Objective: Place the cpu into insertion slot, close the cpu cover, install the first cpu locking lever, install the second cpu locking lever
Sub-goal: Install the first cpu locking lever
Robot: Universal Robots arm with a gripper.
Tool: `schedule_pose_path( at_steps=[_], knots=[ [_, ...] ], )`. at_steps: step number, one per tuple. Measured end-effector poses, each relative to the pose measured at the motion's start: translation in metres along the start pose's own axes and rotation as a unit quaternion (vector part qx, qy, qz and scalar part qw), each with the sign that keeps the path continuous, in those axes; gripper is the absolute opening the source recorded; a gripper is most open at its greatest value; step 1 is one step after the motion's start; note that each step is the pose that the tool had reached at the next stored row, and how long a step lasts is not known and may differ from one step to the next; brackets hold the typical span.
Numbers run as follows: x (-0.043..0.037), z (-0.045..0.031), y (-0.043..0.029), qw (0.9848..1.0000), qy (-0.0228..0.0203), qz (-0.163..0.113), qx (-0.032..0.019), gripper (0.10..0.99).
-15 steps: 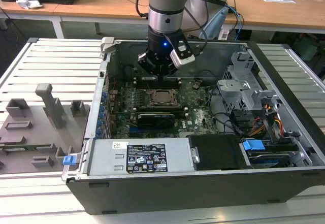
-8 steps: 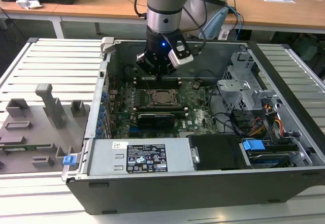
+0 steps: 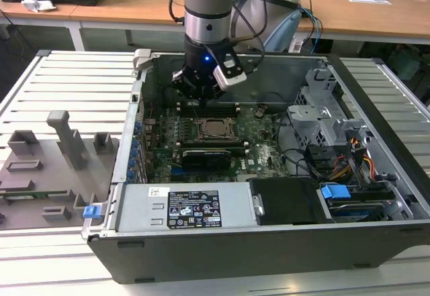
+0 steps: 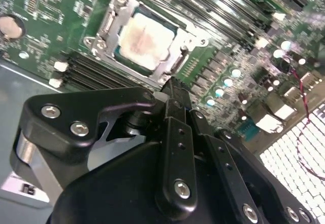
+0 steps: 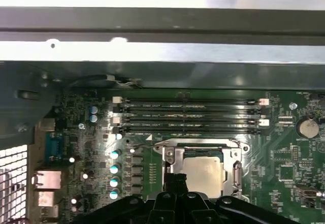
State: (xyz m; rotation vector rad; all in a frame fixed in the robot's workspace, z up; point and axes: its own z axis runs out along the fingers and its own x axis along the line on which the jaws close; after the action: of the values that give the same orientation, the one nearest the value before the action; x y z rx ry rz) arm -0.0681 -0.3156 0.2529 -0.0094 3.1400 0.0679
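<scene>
The cpu [image 4: 143,38] lies flat in the insertion slot [image 4: 175,64] on the green board, silvery top up; in the exterior view the cpu [image 3: 215,128] sits mid-board. The cpu cover [image 4: 107,25] lies down around the chip as a silvery frame, and in the first wrist view the cpu cover [image 5: 171,158] frames the cpu [image 5: 203,173]. My gripper [image 4: 172,89] hovers beside one edge of the slot, black fingers pressed together with nothing visible between them. In the exterior view the gripper [image 3: 200,100] hangs just behind the socket, over the memory slots.
Long black memory slots [image 5: 188,115] run beside the socket. A long black card [image 3: 209,155] sits in front of it. The case wall [image 3: 235,74], the power supply [image 3: 181,209] and a metal drive cage [image 3: 322,118] hem in the board. A grey fixture plate [image 3: 47,168] lies outside.
</scene>
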Motion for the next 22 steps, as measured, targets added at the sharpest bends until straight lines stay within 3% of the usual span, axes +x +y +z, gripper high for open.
schedule_pose_path(
  at_steps=[3, 10, 22],
  knots=[
    [0.0033, -0.0001, 0.0000, 1.0000, 0.0001, -0.002, 0.0042, 0.106],
    [0.0177, 0.0003, 0.0000, 1.0000, 0.0001, -0.005, 0.0017, 0.106],
    [0.0242, -0.0039, 0.0045, 1.0000, 0.0002, -0.008, -0.0001, 0.106]
  ],
)
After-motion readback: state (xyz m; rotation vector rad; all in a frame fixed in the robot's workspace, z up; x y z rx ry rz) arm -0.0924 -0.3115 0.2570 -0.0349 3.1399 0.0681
